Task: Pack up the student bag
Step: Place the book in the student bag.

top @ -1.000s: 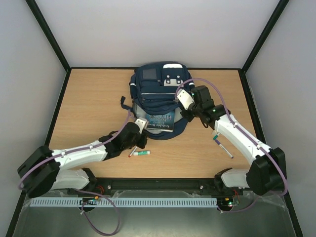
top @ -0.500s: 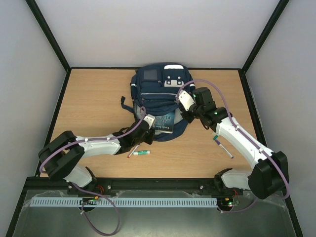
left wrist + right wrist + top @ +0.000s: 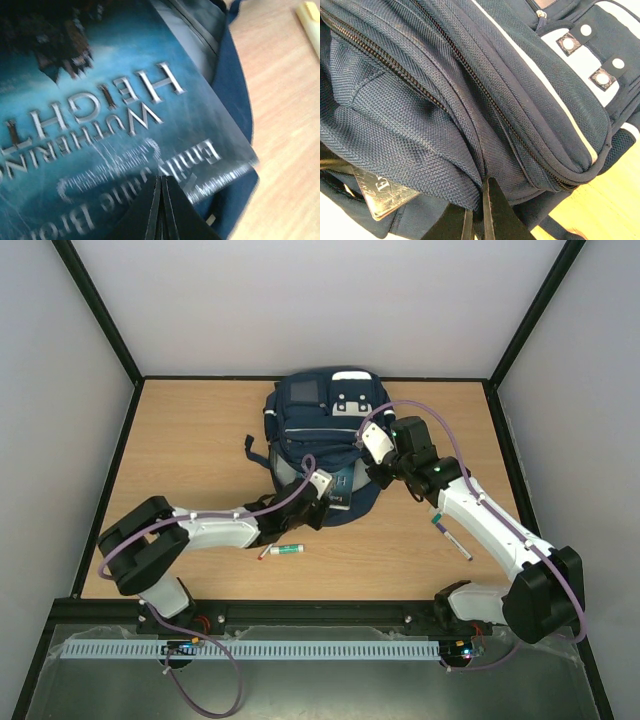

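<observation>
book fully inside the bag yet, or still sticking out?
Partly in: the book has its cover and near corner exposed beyond the student bag opening; the far end is under fabric.

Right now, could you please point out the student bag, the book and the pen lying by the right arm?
student bag (image 3: 312, 428): top external view, on its front pocket.
book (image 3: 115, 110): left wrist view, on the cover's title lettering.
pen (image 3: 458, 545): top external view, on the middle of its barrel.

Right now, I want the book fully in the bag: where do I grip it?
Probably the near edge of the book, coming from the near side: it lies flat, far end inside the bag, leaving that edge and much of the cover exposed.
</observation>
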Controlling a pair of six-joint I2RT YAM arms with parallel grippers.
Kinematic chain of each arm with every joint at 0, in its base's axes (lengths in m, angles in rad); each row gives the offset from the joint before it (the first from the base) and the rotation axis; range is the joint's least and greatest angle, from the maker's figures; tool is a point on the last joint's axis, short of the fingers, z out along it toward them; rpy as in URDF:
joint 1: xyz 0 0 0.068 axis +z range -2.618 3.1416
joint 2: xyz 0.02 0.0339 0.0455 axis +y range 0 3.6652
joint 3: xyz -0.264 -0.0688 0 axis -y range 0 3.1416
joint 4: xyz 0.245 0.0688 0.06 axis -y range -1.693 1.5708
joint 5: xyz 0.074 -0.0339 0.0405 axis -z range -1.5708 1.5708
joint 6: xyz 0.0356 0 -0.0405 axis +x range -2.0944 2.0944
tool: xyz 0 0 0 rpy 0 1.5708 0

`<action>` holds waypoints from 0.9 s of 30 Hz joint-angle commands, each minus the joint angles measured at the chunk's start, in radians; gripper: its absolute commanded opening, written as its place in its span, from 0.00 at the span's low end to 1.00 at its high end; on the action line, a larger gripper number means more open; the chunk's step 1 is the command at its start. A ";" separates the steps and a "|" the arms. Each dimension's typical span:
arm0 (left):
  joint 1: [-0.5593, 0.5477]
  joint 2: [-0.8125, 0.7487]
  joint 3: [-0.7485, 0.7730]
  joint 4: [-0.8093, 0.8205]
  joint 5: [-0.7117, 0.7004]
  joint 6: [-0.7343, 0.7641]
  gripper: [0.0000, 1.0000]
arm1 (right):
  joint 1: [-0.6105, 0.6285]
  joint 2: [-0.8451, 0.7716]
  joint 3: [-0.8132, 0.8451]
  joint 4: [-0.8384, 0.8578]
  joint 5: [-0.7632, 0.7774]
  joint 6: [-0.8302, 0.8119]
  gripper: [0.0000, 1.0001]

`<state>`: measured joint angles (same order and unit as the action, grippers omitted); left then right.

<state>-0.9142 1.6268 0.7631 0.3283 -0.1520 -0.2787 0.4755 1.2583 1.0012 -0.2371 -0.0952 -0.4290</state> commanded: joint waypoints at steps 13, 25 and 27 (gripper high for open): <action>-0.062 -0.057 -0.083 -0.051 -0.100 0.004 0.03 | 0.009 -0.039 -0.012 0.048 -0.071 0.019 0.01; -0.023 0.118 0.126 -0.073 -0.198 0.013 0.04 | 0.009 -0.038 -0.026 0.050 -0.080 0.013 0.01; -0.005 0.142 0.153 -0.064 -0.200 0.009 0.04 | 0.009 -0.036 -0.029 0.051 -0.081 0.013 0.01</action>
<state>-0.9592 1.7271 0.8501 0.2386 -0.2935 -0.2714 0.4755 1.2568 0.9775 -0.2245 -0.1104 -0.4259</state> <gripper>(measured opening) 0.039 0.036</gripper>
